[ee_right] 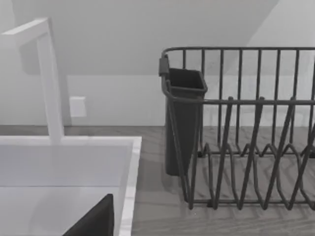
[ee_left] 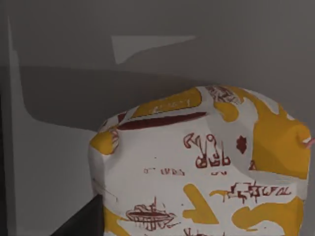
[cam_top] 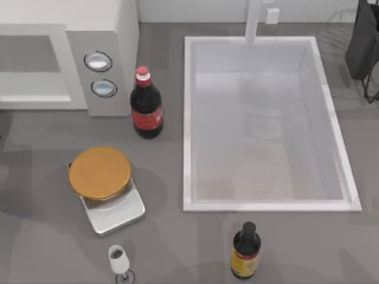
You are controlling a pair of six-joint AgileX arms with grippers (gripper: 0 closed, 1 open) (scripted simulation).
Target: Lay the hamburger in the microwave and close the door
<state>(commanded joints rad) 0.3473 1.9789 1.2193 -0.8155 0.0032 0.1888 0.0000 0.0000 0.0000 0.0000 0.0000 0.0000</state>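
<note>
Hamburger (ee_left: 206, 167), in its orange-and-white wrapper, sits right under the left wrist camera against grey walls, seemingly inside the microwave (cam_top: 112, 53), nearer the left arm; whether the left gripper pinches it I cannot tell

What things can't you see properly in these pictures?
- The hamburger, left wrist view: its lower part is cut off by the picture's edge, and the wrapper's print is unreadable.
- The microwave, top view: its left side runs off the edge, and its inside is hidden from above.
- The dish rack, right wrist view: its right end is cut off.
- The dark sauce bottle, top view: its label is too small to read.
</note>
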